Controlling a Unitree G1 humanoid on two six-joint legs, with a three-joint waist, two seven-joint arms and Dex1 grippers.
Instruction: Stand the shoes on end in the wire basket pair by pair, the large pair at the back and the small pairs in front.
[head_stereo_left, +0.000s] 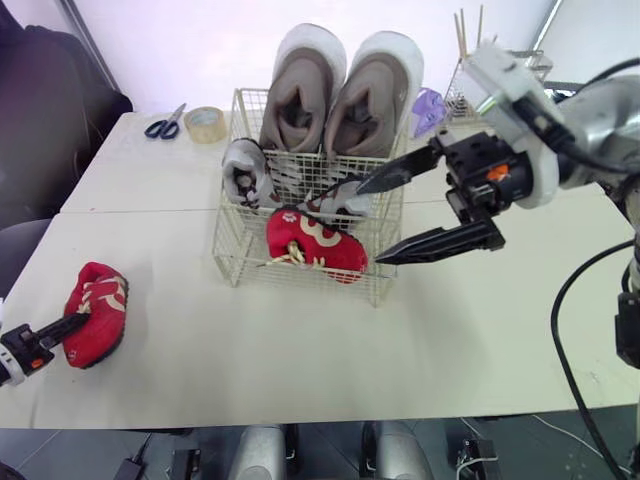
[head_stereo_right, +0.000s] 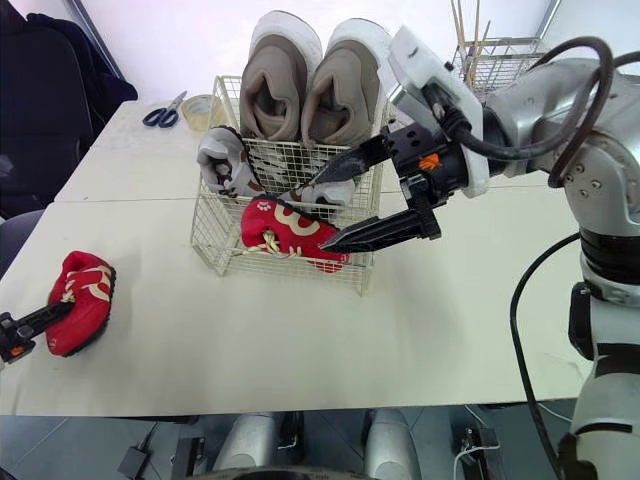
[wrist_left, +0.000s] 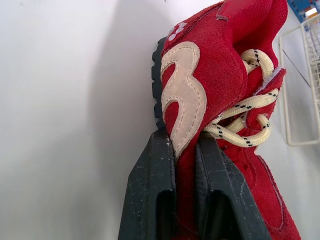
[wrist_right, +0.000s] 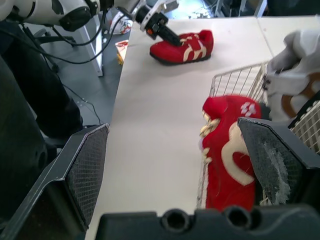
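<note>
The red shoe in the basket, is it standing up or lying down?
Lying down: the red shoe lies lengthwise in the wire basket, not on end.

white wall (head_stereo_left: 200, 40) bg, pale table (head_stereo_left: 300, 350), dark chair (head_stereo_left: 50, 110) left

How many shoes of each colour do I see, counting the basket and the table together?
beige shoes: 2
grey shoes: 2
red shoes: 2
Total: 6
</note>
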